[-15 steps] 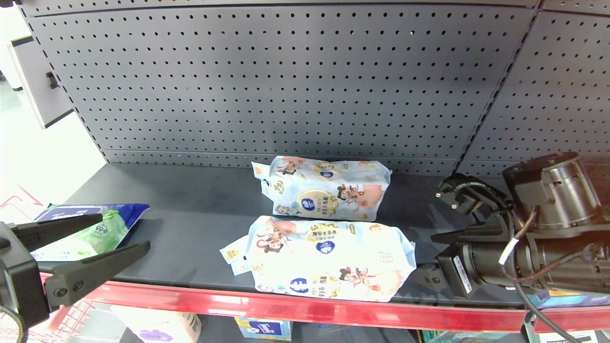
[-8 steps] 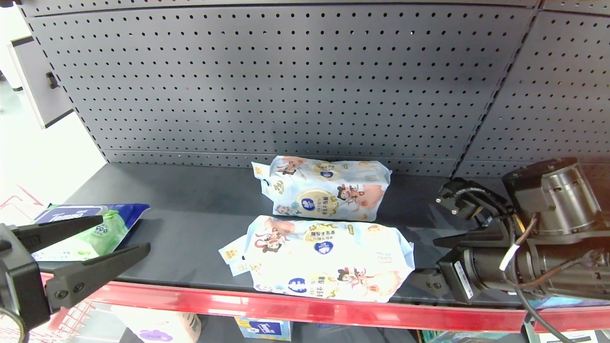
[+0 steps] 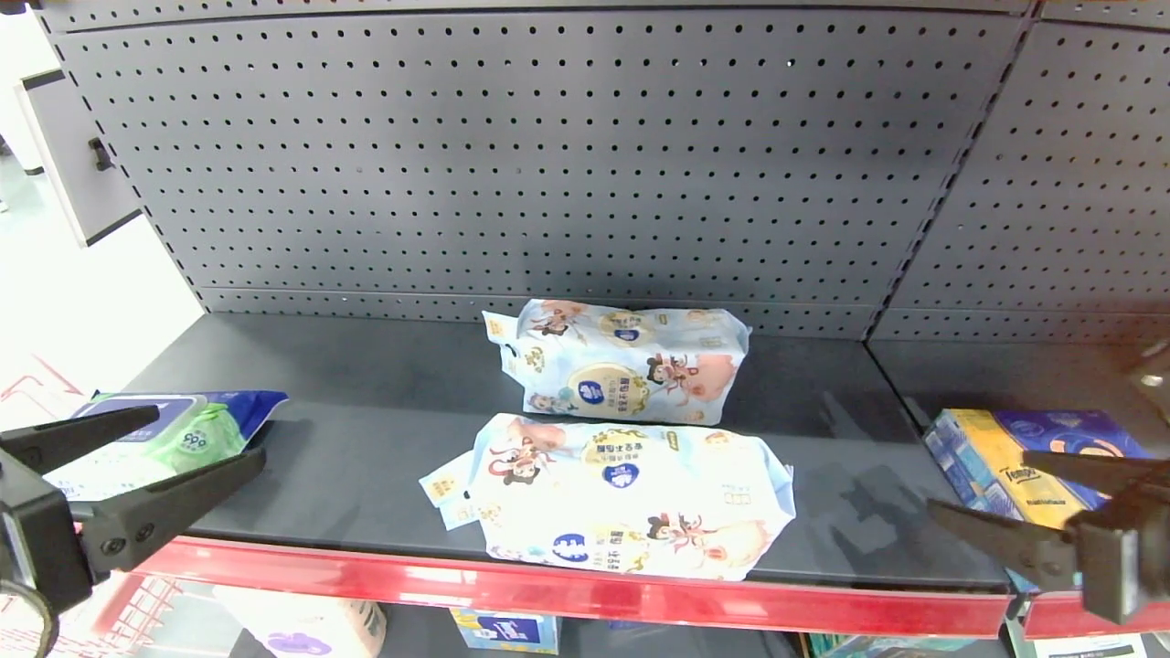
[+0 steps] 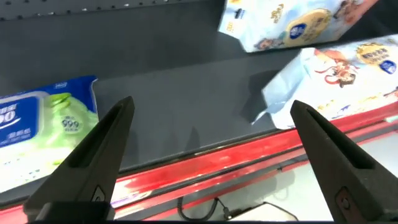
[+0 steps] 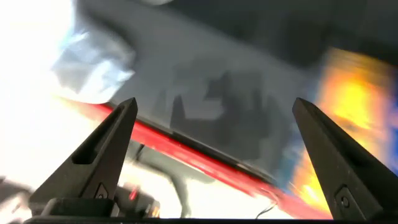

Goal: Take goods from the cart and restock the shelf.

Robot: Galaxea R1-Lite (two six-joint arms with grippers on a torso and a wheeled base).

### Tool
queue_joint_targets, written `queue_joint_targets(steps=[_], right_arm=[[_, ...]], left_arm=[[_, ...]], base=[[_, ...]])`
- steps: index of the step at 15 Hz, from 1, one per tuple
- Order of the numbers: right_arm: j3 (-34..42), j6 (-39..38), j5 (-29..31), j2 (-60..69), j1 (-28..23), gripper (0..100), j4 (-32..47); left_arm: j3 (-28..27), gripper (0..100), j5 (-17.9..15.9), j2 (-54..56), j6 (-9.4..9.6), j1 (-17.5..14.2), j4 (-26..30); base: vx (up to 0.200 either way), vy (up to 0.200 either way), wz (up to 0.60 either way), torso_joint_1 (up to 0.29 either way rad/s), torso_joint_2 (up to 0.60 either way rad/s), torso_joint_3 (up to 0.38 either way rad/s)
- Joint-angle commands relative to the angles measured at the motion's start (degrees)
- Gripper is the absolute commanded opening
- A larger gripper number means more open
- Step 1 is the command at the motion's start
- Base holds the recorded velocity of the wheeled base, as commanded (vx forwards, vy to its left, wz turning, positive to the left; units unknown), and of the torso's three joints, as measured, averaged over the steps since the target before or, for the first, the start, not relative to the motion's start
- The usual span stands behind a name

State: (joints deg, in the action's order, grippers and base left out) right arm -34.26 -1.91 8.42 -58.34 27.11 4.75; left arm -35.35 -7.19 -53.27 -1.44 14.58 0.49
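Both grippers empty at the shelf front; goods lie flat on it.

Head view: your left gripper [image 3: 208, 437], fingers wide, hangs just before the wipes pack [image 3: 196, 422] at the shelf's [image 3: 366, 411] left front corner. The right gripper [image 3: 980, 480], also wide, sits before the blue-yellow box [image 3: 1001, 448]. Two cartoon packs [image 3: 631, 498] [image 3: 626, 361] lie between, long axes along the red lip [image 3: 548, 587]. Left wrist view: the wipes pack [image 4: 43, 124] lies outside one finger, not in the gap of the left gripper [image 4: 211, 106]. Right wrist view: the right gripper [image 5: 214, 102] is spread and the box [image 5: 348, 106] is blurred. The left arm looks nearer the red wire [image 3: 155, 594], likely the cart.
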Motion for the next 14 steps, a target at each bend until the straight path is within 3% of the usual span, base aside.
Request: queue_joint_targets(steps=[1, 3, 4, 5, 7, 12, 14], right_arm=[[-0.4, 0.2, 2.6, 16.4, -6.6, 100, 7.4], [-0.9, 0.0, 2.8, 22.6, -10.9, 100, 12.6], [-0.6, 0.1, 3.5, 24.0, -13.6, 100, 12.6], [-0.4, 0.7, 6.7, 24.2, -19.6, 100, 12.6], [0.8, 1.2, 7.5, 24.4, -23.9, 100, 12.5], [2.0, 8.2, 2.7, 25.5, -23.8, 100, 13.1], [2.6, 11.4, 0.5, 24.2, -24.0, 100, 12.6]], left_arm=[[2.0, 100, 0.9, 2.7, -0.06, 0.0, 0.3], [5.2, 100, 3.1, 5.6, -0.14, -0.3, 0.4], [6.7, 100, 4.6, 6.7, -0.14, -0.4, 0.4], [8.2, 100, 6.6, 8.5, -0.14, -0.5, 0.4], [9.7, 100, 9.3, 9.9, -0.14, -0.8, 0.4], [13.6, 100, 10.0, 14.4, -0.06, -1.7, 0.3], [15.5, 100, 12.6, 16.3, -0.06, -1.7, 0.4]], base=[[0.000, 0.000, 0.00, 0.000, 0.00, 0.000], [0.000, 0.000, 0.00, 0.000, 0.00, 0.000], [0.000, 0.000, 0.00, 0.000, 0.00, 0.000], [0.000, 0.000, 0.00, 0.000, 0.00, 0.000], [0.000, 0.000, 0.00, 0.000, 0.00, 0.000], [0.000, 0.000, 0.00, 0.000, 0.00, 0.000], [0.000, 0.000, 0.00, 0.000, 0.00, 0.000]])
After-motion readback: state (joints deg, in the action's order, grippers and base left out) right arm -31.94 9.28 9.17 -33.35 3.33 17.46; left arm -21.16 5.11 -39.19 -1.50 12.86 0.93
